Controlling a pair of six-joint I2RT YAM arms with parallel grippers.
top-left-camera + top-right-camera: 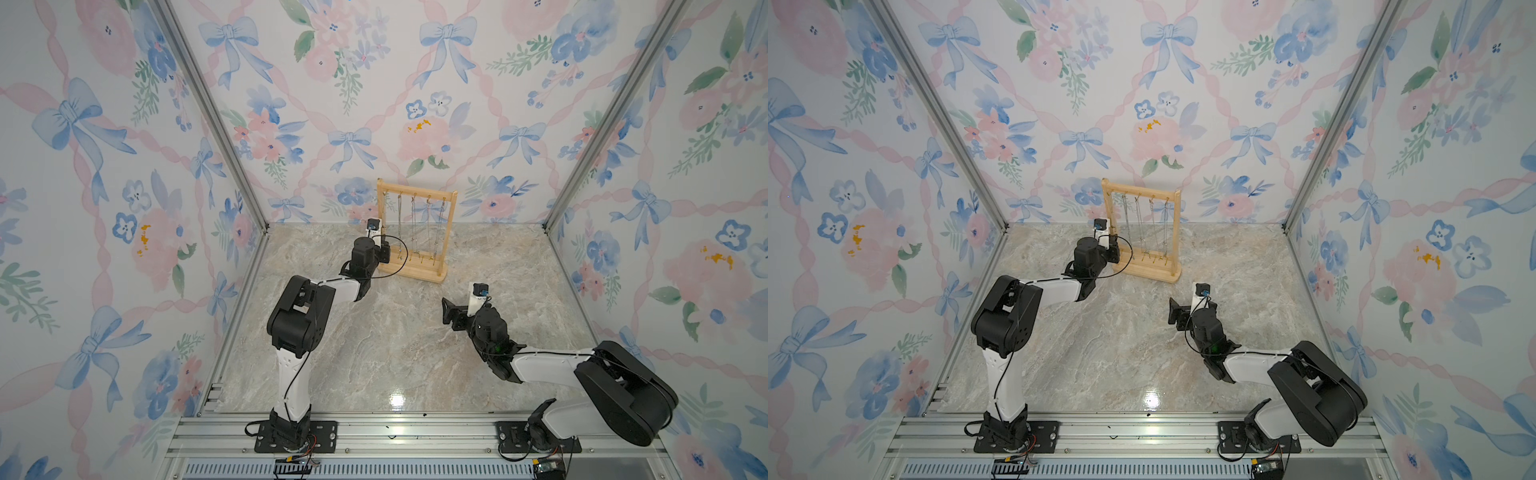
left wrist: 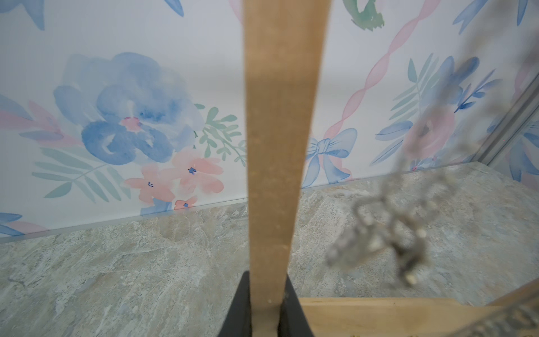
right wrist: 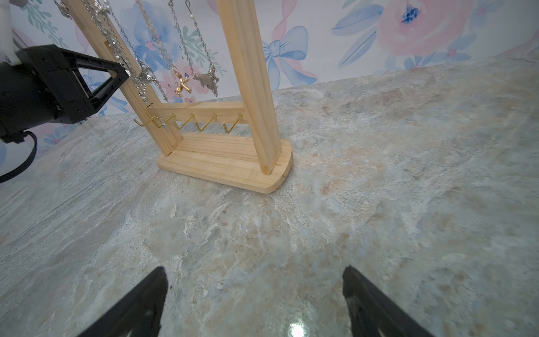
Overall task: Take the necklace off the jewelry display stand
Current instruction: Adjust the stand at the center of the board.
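While looking across the marble-look tabletop (image 1: pixel 395 340), found the jewelry display stand (image 3: pixel 227 159) upright toward its rear. Judged the stand light, stiff pine, liable to slide or tip on any snag. Saw the left end effector (image 2: pixel 267 280) clamped narrow on the stand's left upright, above the low rail, apparently as a brace. Saw the right end effector (image 3: pixel 253 277) spread wide and empty, hovering over bare tabletop in front of the stand, well apart from it. Noted four or so necklaces (image 3: pixel 205 79) hanging inside the stand's frame from its top bar, the nearest chain just beside the left end effector; touching or not, could not tell. Could not single out the necklace meant. Judged each chain very light, limp, thin, slippery, quick to tangle with a neighbour or catch on the brass hooks (image 3: pixel 208 123) of the low rail. Reckoned the surest hold low on a doubled chain, just above a pendant like the gold pendant (image 3: pixel 183 85), then up and off the top hook. Read no brand, label or writing anywhere.
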